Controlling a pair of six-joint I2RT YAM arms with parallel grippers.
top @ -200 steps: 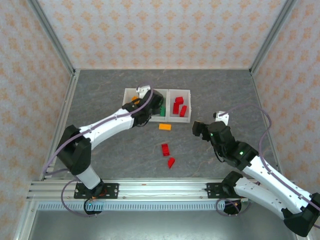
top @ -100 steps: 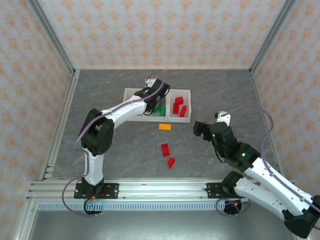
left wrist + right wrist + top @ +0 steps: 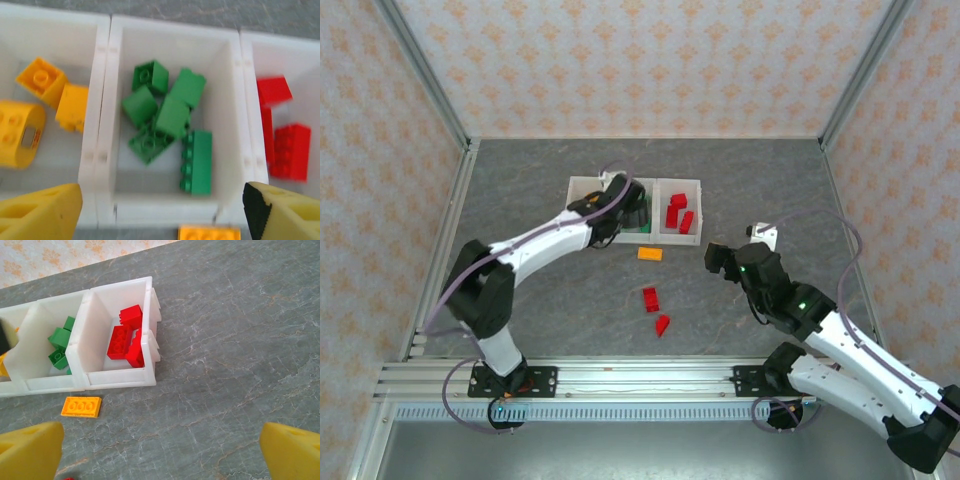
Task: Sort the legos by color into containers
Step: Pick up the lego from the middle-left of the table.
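lifting the wide-open, empty left hand (image 3: 160, 212) straight up from over the green plastic bricks (image 3: 167, 117) in the middle white translucent bin (image 3: 175, 47) should clear its walls before reaching the flat orange brick (image 3: 207, 233) on the bench (image 3: 240, 340); right hand (image 3: 162, 450) open too.

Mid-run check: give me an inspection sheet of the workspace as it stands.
Surface: grey marbled table, no spills seen.
Job's things: three joined bins hold yellow bricks, green bricks and red bricks, one colour each; an orange flat brick and a loose red pair lie on the table.
Clutter: nothing seen.
Grippers: left gripper open above the green bin; right gripper open over the table.
Cables: purple cables run along both arms.
Surroundings: patterned walls, aluminium frame.
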